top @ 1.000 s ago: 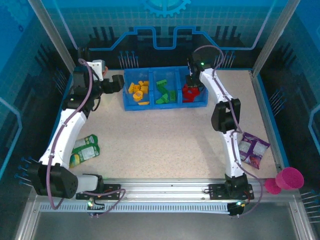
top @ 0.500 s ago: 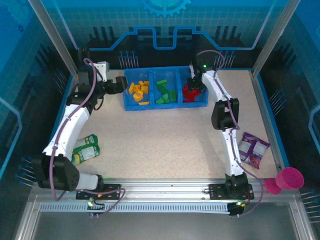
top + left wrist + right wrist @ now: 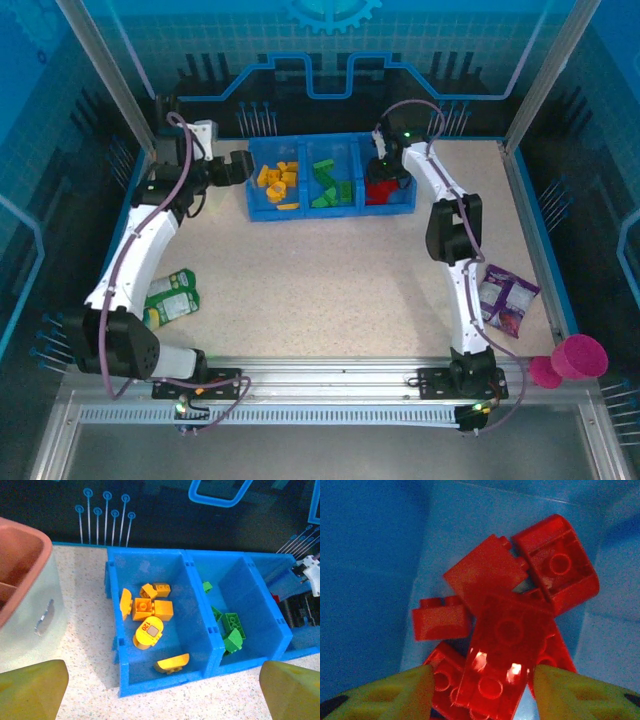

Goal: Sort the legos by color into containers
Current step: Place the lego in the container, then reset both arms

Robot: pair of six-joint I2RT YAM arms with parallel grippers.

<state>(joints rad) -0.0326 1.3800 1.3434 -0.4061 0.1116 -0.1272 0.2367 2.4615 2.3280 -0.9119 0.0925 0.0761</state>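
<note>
Looking down on a speckled beige table (image 3: 330, 280), boxed in by blue-lit wall panels (image 3: 200, 45). Finding the containers (image 3: 330, 211) at upper centre, holding the legos (image 3: 278, 183): yellow-orange left, green middle, red right. Seeing the left gripper (image 3: 238, 167) spread wide beside the tray's left end and the right gripper (image 3: 482, 675) parted over the red pile. Noting a green packet (image 3: 172, 298) lower left and a purple packet (image 3: 505, 297) lower right.

Speckled table (image 3: 330, 270), blue tray (image 3: 300, 214), green packet (image 3: 172, 298), purple packet (image 3: 505, 298)

top: red legos (image 3: 376, 190) mostly under right arm (image 3: 428, 175) | left wrist: cream holder (image 3: 30, 600) cut by left edge
</note>
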